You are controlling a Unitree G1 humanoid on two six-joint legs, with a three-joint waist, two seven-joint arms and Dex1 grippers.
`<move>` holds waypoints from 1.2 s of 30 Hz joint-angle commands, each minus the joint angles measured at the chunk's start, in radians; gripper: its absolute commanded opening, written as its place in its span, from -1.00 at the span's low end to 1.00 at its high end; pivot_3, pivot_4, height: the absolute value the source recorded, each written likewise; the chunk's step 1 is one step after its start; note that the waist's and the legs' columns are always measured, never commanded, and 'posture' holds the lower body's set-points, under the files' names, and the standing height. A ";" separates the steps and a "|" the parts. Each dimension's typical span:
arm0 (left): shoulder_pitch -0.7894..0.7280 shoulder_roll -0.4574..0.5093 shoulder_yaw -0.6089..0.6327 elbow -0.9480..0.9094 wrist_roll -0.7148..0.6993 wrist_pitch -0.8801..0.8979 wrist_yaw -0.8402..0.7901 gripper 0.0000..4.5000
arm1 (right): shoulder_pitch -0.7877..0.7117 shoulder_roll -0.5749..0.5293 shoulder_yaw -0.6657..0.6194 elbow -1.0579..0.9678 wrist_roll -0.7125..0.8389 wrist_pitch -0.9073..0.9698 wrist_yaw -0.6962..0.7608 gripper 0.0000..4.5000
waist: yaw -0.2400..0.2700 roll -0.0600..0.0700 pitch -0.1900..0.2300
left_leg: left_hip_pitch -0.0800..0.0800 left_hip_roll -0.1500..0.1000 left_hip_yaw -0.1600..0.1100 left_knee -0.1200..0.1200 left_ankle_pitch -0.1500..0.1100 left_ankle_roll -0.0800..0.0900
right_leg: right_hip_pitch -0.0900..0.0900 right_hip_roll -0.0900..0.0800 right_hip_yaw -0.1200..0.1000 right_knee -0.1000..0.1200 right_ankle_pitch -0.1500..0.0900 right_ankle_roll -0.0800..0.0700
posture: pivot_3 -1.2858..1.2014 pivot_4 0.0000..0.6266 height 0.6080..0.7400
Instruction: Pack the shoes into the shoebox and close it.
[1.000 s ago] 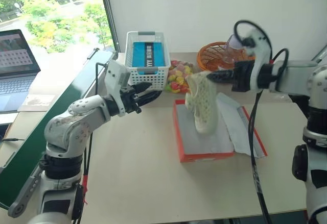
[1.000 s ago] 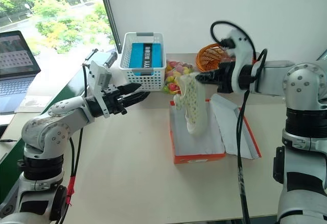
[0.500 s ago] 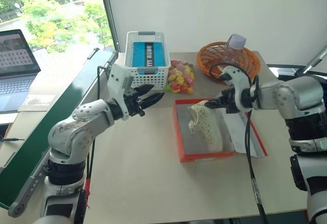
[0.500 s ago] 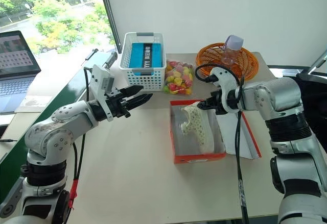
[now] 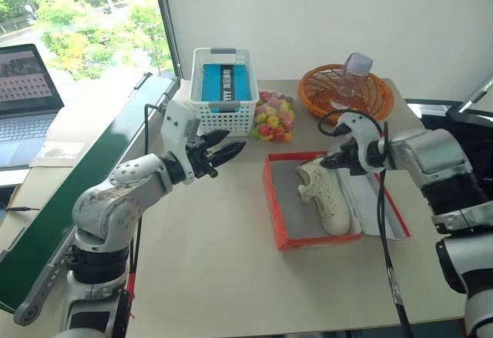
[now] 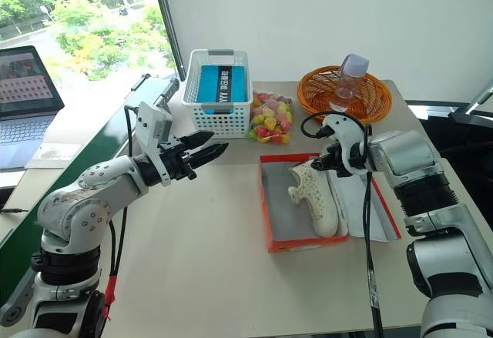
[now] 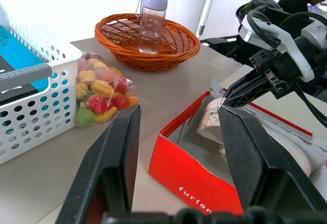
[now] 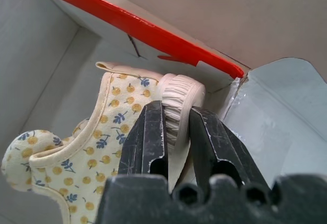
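One cream patterned shoe (image 5: 329, 201) lies inside the red shoebox (image 5: 271, 199), along its right side, heel toward the far end. My right gripper (image 5: 333, 162) reaches down into the box and is shut on the shoe's heel rim; in the right wrist view both fingers (image 8: 148, 132) pinch the ribbed heel edge beside the fruit-printed outer fabric. The box's lid flap with white tissue paper (image 5: 379, 201) lies open to the right. My left gripper (image 5: 229, 150) hovers open and empty above the table, left of the box, fingers (image 7: 122, 147) spread about halfway.
A white mesh basket (image 5: 223, 90) holding a blue box stands at the back. Beside it lies a bag of colourful toy fruit. An orange wicker basket (image 5: 323, 95) with a bottle (image 5: 352, 76) sits at the back right. A laptop (image 5: 27, 92) and green board (image 5: 77, 192) lie left.
My right gripper came down with the shoe, from hanging upright above the box to lying inside it. The left gripper has stayed where it was.
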 commanded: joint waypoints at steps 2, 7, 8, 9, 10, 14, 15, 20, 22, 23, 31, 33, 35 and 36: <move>-0.007 0.015 0.002 -0.055 -0.022 -0.003 -0.019 0.19 | 0.045 0.018 -0.022 0.026 -0.046 -0.020 0.013 -0.43 | 0.004 0.000 0.000 | 0.000 0.000 0.000 0.000 0.000 0.000 | 0.000 0.000 0.000 0.000 0.000 0.000 | 0.03 -0.52 1.00; -0.004 0.035 0.011 -0.052 -0.024 0.000 -0.026 0.19 | 0.049 0.035 -0.066 -0.029 -0.091 -0.091 -0.027 0.26 | 0.010 0.000 0.000 | 0.000 0.000 0.000 0.000 0.000 0.000 | 0.000 0.000 0.000 0.000 0.000 0.000 | 0.03 -0.52 1.00; -0.004 0.038 0.011 -0.051 -0.026 -0.001 -0.026 0.19 | 0.037 0.039 -0.092 -0.062 -0.075 -0.073 -0.023 0.43 | 0.010 0.000 0.000 | 0.000 0.000 0.000 0.001 0.000 0.000 | 0.000 0.000 0.000 0.001 0.000 0.000 | 0.03 -0.52 1.00; -0.003 0.041 0.011 -0.051 -0.028 -0.001 -0.027 0.19 | 0.029 0.042 -0.110 -0.084 -0.063 -0.056 -0.018 0.57 | 0.009 0.000 0.000 | 0.000 0.000 0.000 0.001 0.000 0.000 | 0.000 0.000 0.000 0.001 0.000 0.000 | 0.03 -0.52 1.00; -0.003 0.045 0.011 -0.050 -0.029 -0.001 -0.028 0.19 | 0.022 0.038 -0.128 -0.131 -0.048 -0.036 -0.010 0.74 | 0.007 0.000 0.000 | 0.000 0.000 0.000 0.001 0.000 0.000 | 0.000 0.000 0.000 0.001 0.000 0.000 | 0.03 -0.52 1.00; -0.001 0.066 0.037 -0.038 -0.035 0.009 -0.023 0.19 | -0.011 0.056 -0.249 -0.322 0.035 0.026 -0.008 0.95 | 0.001 0.000 0.000 | 0.001 0.000 0.000 0.001 0.000 0.000 | 0.000 0.000 0.000 0.002 0.000 0.000 | 0.03 -0.52 1.00; -0.001 0.071 0.041 -0.035 -0.036 0.010 -0.023 0.19 | -0.017 0.068 -0.277 -0.350 0.052 0.035 -0.017 0.95 | -0.002 0.000 0.000 | 0.000 0.000 0.000 0.001 0.000 0.000 | -0.001 0.000 0.000 0.002 0.000 0.000 | 0.03 -0.52 1.00; 0.010 0.104 0.070 -0.025 -0.021 0.008 -0.007 0.19 | 0.014 0.150 -0.382 -0.508 0.117 -0.060 -0.048 0.95 | -0.004 0.000 0.000 | 0.001 0.000 0.000 0.001 0.000 0.000 | 0.000 0.000 0.000 0.002 0.000 0.000 | 0.03 -0.52 1.00; 0.024 0.120 0.082 -0.017 0.010 0.001 0.018 0.31 | 0.045 0.166 -0.365 -0.549 0.134 -0.062 -0.032 0.98 | -0.004 0.000 0.000 | 0.001 0.000 0.000 0.001 0.000 0.000 | 0.000 0.000 0.000 0.002 0.000 0.000 | 0.03 -0.52 1.00; 0.032 0.124 0.094 -0.006 0.030 -0.006 0.041 0.42 | 0.069 0.177 -0.360 -0.566 0.151 -0.080 -0.008 1.00 | -0.004 0.000 0.000 | 0.001 0.000 0.000 0.001 0.000 0.000 | 0.000 0.000 0.000 0.002 0.000 0.000 | 0.03 -0.52 1.00; 0.117 0.142 0.199 0.050 0.154 -0.073 0.141 0.99 | 0.176 0.205 -0.265 -0.561 0.192 -0.172 0.144 1.00 | -0.008 -0.001 0.000 | 0.002 0.001 0.000 0.002 0.000 0.000 | 0.000 0.000 0.000 0.003 0.001 0.000 | 0.03 -0.52 1.00; 0.138 0.138 0.219 0.056 0.174 -0.089 0.157 0.99 | 0.194 0.212 -0.245 -0.558 0.182 -0.194 0.150 1.00 | -0.008 -0.001 0.000 | 0.002 0.001 0.000 0.002 0.000 0.000 | 0.001 0.000 0.000 0.003 0.001 0.000 | 0.03 -0.52 1.00; 0.202 0.130 0.274 0.059 0.201 -0.122 0.181 0.99 | 0.215 0.266 -0.251 -0.563 0.224 -0.185 0.134 1.00 | -0.009 -0.001 0.000 | 0.002 0.001 0.000 0.002 0.000 0.000 | 0.000 0.000 0.000 0.003 0.001 0.000 | 0.03 -0.52 1.00; 0.235 0.130 0.300 0.061 0.219 -0.140 0.195 0.99 | 0.225 0.288 -0.246 -0.564 0.223 -0.191 0.121 1.00 | -0.013 -0.001 -0.001 | 0.002 0.001 0.000 0.002 0.000 0.000 | 0.000 0.000 0.000 0.003 0.001 0.000 | 0.03 -0.52 1.00</move>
